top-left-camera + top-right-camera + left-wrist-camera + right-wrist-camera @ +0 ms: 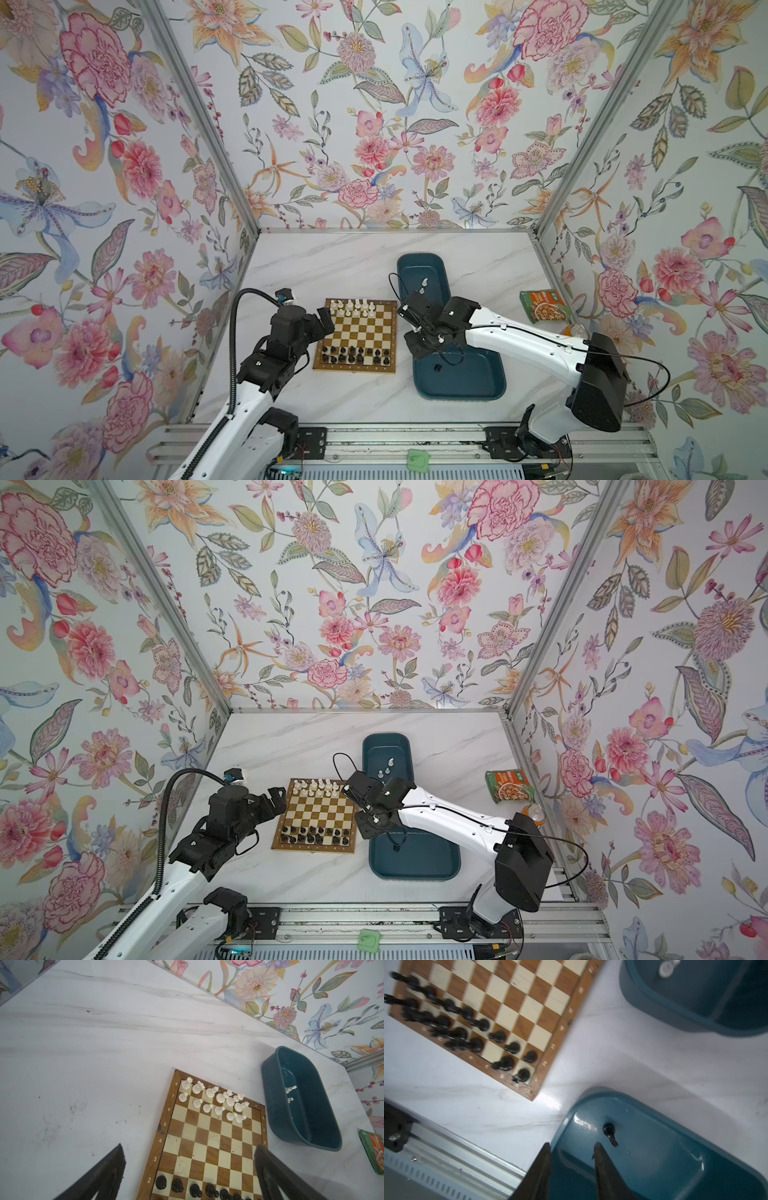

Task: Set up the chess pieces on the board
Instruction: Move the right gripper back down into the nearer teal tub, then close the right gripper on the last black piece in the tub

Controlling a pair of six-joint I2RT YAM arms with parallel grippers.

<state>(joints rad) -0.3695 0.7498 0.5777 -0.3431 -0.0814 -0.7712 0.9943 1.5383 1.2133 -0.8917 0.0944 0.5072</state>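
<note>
The board [355,334] lies mid-table. White chess pieces [209,1093] crowd its two far rows and black ones [355,355] fill its two near rows but for one square. A single black piece [609,1132] stands upright in the near teal tub [461,397]. A few white pieces [424,284] rest in the far teal tub [401,270]. My left gripper [190,1146] hovers at the board's left edge, open wide and empty. My right gripper [572,1144] hangs over the near tub's left end, open a little, with nothing between its fingers. The black piece stands just beyond its fingertips.
A green and orange snack packet [542,305] and a can [575,330] sit by the right wall. Floral walls close the table on three sides. A metal rail [374,440] with a small green object [417,459] runs along the front edge.
</note>
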